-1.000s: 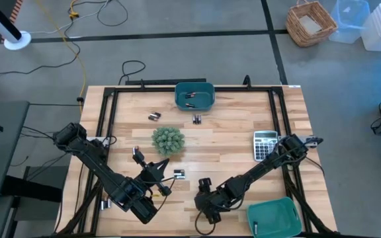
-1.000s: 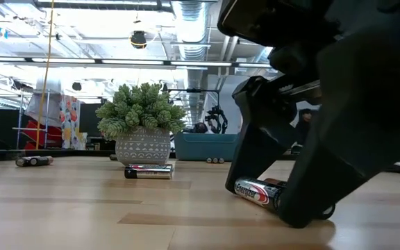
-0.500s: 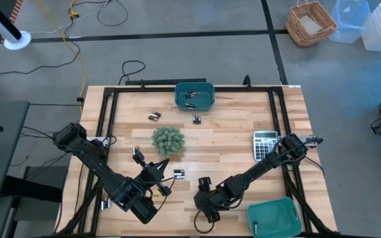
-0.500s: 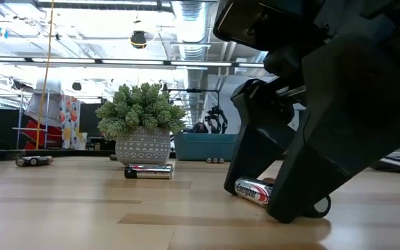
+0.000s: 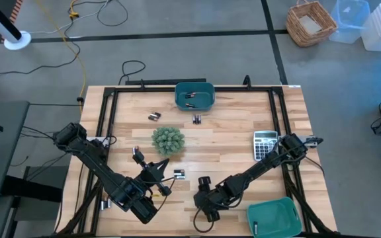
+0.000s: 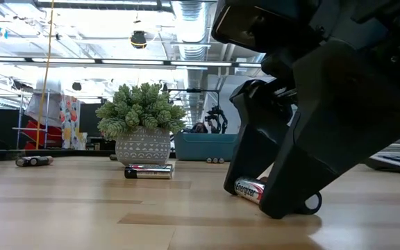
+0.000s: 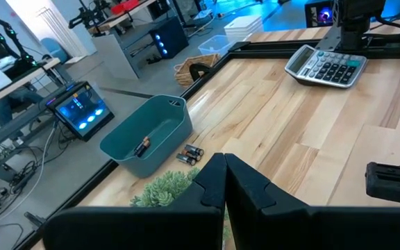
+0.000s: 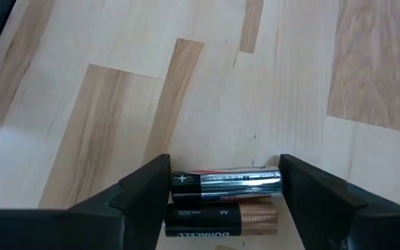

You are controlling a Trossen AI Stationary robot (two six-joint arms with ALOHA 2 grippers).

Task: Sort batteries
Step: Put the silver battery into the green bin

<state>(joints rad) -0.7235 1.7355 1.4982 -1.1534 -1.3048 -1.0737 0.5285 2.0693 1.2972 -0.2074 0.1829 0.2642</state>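
Batteries [image 8: 226,182]: two cells lying side by side on table [image 5: 230,142], well apart from plant [image 5: 168,139]. Right gripper [image 8: 224,191] straddling them, fingers spread. Left gripper [image 7: 225,182] pressed together, hovering near plant.

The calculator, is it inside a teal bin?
No, the calculator lies on the bare wood of the table, apart from both teal bins.

Bin [image 5: 194,96] w/ batteries at table's far edge, middle; battery pair [image 5: 196,119] just in front of it. Potted plant [image 5: 168,140] mid-table, left of centre. Calculator [image 5: 264,144] on right side. Second bin [image 5: 274,217] near right corner. Two batteries [image 8: 226,182] lie side by side betw. right gripper [image 8: 224,201] fingers, near edge.
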